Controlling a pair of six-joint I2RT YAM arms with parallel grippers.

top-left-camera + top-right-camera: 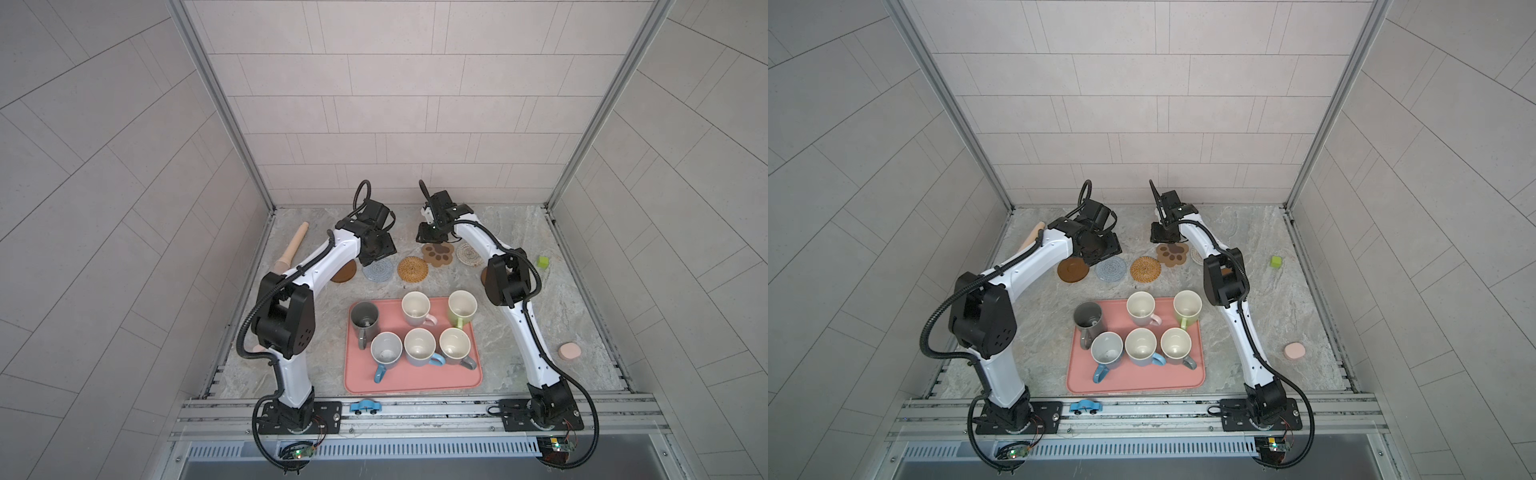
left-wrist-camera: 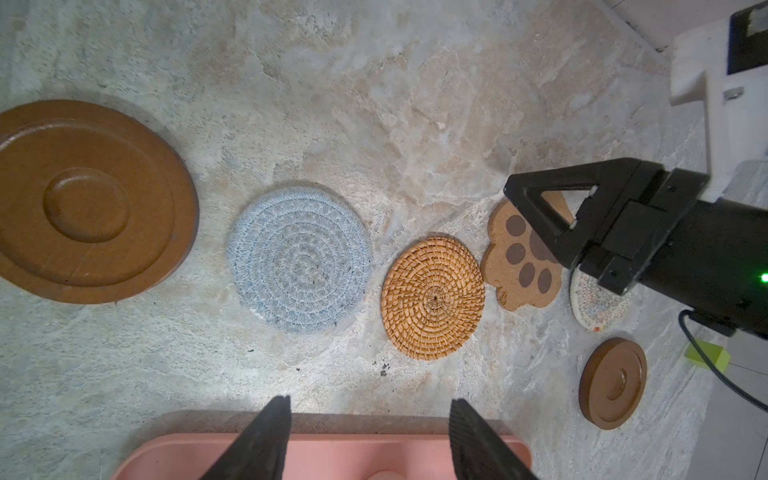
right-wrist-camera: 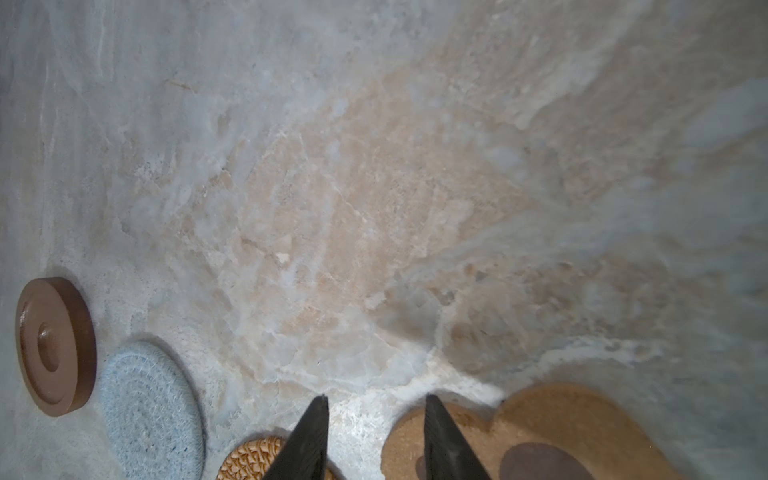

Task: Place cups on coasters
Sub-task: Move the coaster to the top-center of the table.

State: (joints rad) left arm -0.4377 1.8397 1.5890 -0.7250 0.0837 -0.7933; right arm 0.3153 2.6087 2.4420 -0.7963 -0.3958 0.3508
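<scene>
Left gripper [image 2: 370, 409] with jaws parted and nothing between them, raised above the coaster row by the grey-blue crochet round coaster [image 1: 378, 272]; right gripper [image 3: 377, 401] likewise parted and empty, over the edge of the brown paw-shaped cork coaster [image 1: 438, 253]. Nothing done yet, by the look of it: all six mugs upright and close together on the large pink tray [image 1: 415, 380], with the tall dark grey mug [image 1: 365, 318], cream mug with pink handle [image 1: 415, 308] and green ceramic mug [image 1: 462, 307] in the far row, and the pale grey mug with blue handle [image 1: 386, 351], cream mug with light blue handle [image 1: 419, 347] and cream mug with grey handle [image 1: 454, 345] in the near row. All six coasters bare beyond the tray: brown wooden disc [image 1: 1072, 269], crochet round, tan rattan round coaster [image 1: 412, 269], paw, cream woven round coaster [image 1: 468, 253], second brown wooden disc [image 2: 614, 382]. Six placements left, judging from this. Second disc almost wholly behind the right arm's elbow in both top views, plain only in the left wrist view; cream round partly behind the right gripper there. Something small at the bottom of the dark grey mug, not identifiable. No mug in either wrist view. Farther out: wooden rolling pin [image 1: 293, 249], green cube [image 1: 542, 262], small pink disc [image 1: 569, 352], blue toy car [image 1: 365, 406].
</scene>
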